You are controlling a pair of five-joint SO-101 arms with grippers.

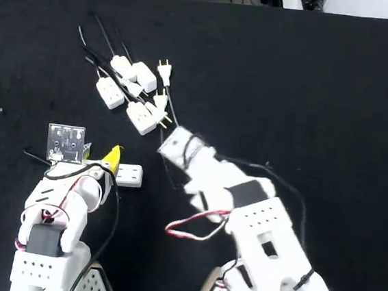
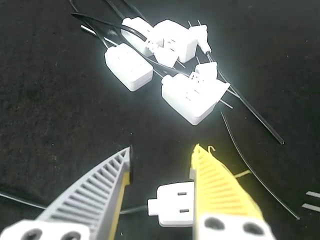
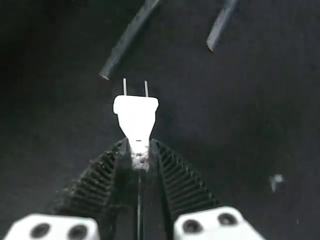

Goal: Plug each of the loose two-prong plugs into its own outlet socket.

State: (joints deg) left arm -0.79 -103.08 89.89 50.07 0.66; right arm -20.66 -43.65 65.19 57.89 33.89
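Two arms work at a black table (image 1: pixel 322 96). Left gripper (image 2: pixel 161 161) is part open and low over the cloth. A single white outlet socket (image 2: pixel 172 204) lies between its fingers, one end tucked behind the yellow finger (image 2: pixel 215 190). Right gripper (image 3: pixel 137 147) pinches a white two-prong plug (image 3: pixel 136 112) by its cable end, prongs pointing away from the jaws. Two black cable ends (image 3: pixel 125 45) lie past it. Farther out is a cluster (image 1: pixel 134 91) of white sockets, plugs and black cables, all touching. One loose plug (image 1: pixel 164 70) sits at its edge.
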